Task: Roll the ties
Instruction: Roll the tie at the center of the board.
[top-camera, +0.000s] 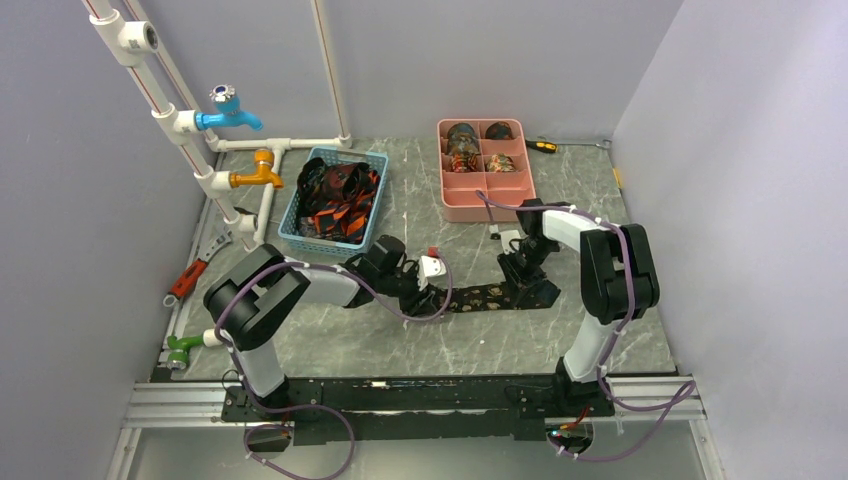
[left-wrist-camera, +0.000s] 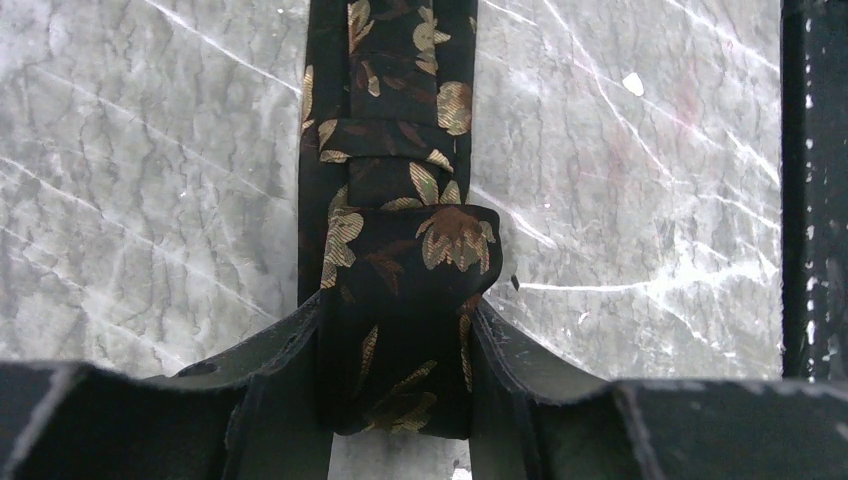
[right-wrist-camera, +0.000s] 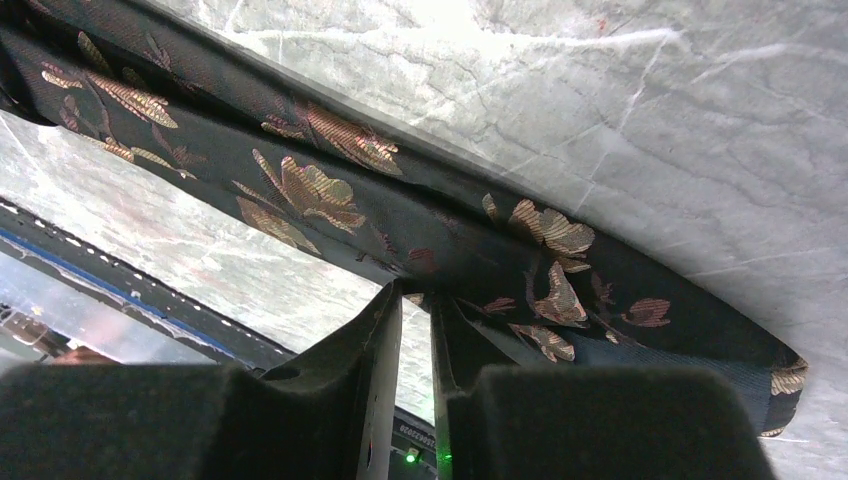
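A dark tie (top-camera: 495, 296) with gold leaf patterns lies flat on the grey marbled table between my two grippers. At its left end my left gripper (top-camera: 428, 290) is shut on the tie's folded-over end (left-wrist-camera: 455, 240). That end sits as a thick wad between the jaws of the left gripper (left-wrist-camera: 400, 380), and the rest of the strip runs away from the wrist camera. At the other end my right gripper (top-camera: 520, 275) is low over the tie (right-wrist-camera: 320, 190). The right gripper (right-wrist-camera: 415, 300) has its jaws nearly together, and their tips are at the near edge of the fabric.
A blue basket (top-camera: 300, 222) at the back left holds several loose ties (top-camera: 340, 195). A pink compartment tray (top-camera: 487, 203) at the back holds rolled ties (top-camera: 462, 142). White pipes with taps (top-camera: 228, 110) and a red wrench (top-camera: 190, 275) line the left side. A screwdriver (top-camera: 541, 146) lies beside the tray.
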